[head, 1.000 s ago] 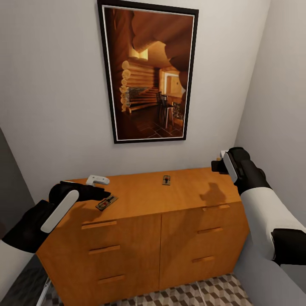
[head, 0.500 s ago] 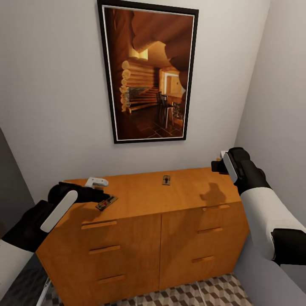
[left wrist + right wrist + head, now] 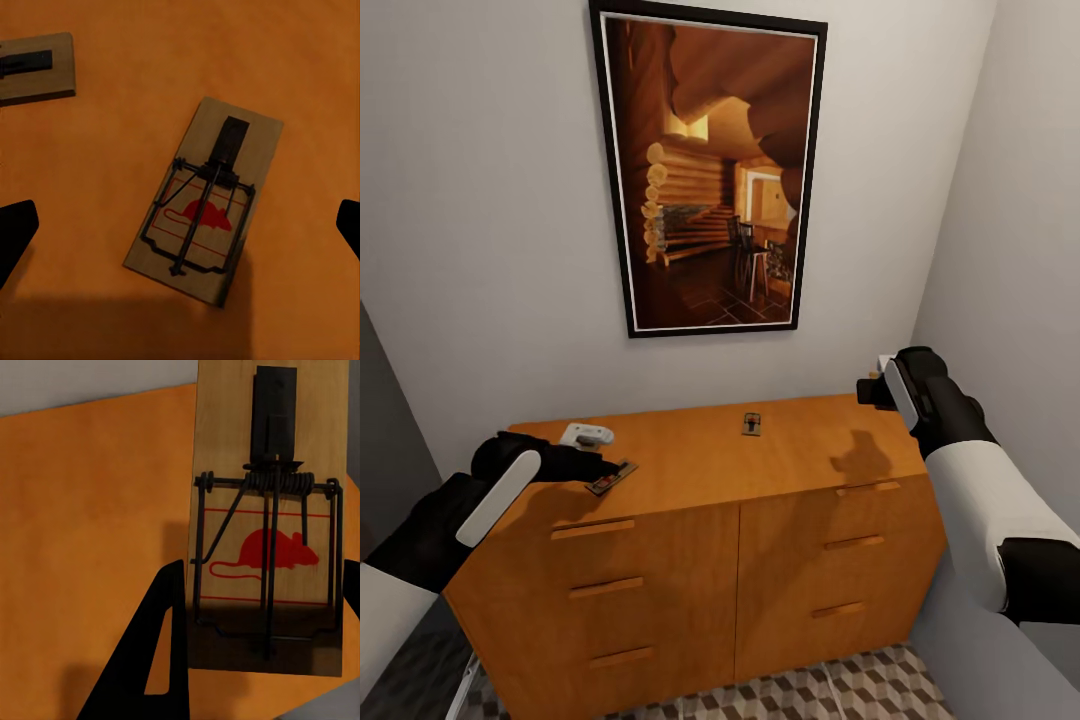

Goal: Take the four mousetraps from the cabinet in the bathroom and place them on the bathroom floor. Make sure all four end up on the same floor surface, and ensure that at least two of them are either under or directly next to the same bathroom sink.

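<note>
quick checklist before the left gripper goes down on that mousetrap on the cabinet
1. Near mousetrap lies flat on the cabinet top: ok.
2. Left gripper open, fingertips either side of the trap: ok.
3. Trap centred between fingertips: ok, sits diagonally.
4. Second mousetrap clear of the fingers: ok.
5. Right gripper holding its own mousetrap: ok.
6. Wire bar set or sprung: set.

Grey walls (image 3: 480, 200); framed log-cabin picture (image 3: 710, 170); dim corner.
</note>
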Robot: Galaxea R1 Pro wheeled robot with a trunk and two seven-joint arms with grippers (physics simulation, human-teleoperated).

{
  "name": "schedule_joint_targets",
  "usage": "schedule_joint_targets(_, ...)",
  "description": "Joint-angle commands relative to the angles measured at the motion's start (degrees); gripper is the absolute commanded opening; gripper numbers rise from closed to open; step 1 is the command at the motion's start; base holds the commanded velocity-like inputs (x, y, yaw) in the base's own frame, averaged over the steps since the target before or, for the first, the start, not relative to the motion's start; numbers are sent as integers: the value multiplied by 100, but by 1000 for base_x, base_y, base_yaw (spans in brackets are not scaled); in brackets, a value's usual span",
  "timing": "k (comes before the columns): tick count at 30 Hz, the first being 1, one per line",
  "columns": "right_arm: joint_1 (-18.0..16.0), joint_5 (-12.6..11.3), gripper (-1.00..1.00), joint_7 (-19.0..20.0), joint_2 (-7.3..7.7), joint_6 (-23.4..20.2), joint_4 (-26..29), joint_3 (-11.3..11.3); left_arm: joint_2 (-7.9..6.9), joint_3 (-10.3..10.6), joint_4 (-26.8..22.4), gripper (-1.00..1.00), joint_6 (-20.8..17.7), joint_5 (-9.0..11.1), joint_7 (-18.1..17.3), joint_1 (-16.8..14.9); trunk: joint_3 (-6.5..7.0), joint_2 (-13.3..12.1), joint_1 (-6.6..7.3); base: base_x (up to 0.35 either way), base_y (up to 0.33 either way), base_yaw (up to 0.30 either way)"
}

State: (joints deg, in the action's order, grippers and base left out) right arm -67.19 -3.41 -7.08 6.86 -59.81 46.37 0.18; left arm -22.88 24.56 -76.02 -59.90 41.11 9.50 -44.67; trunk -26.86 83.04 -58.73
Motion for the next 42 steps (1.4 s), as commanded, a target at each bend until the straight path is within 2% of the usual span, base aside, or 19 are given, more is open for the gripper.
schedule_joint_targets(1, -4, -46, -100, -39, 0, -19, 4, 4, -6, 14, -4, 100, -10, 58, 57, -7, -7, 4, 0, 0, 0, 0)
schedule_joint_targets(42, -4, -46, -100, -39, -1, -19, 4, 7, 24, 12, -80, 100, -10, 150, 43, -7, -7, 4, 0, 4, 0, 0)
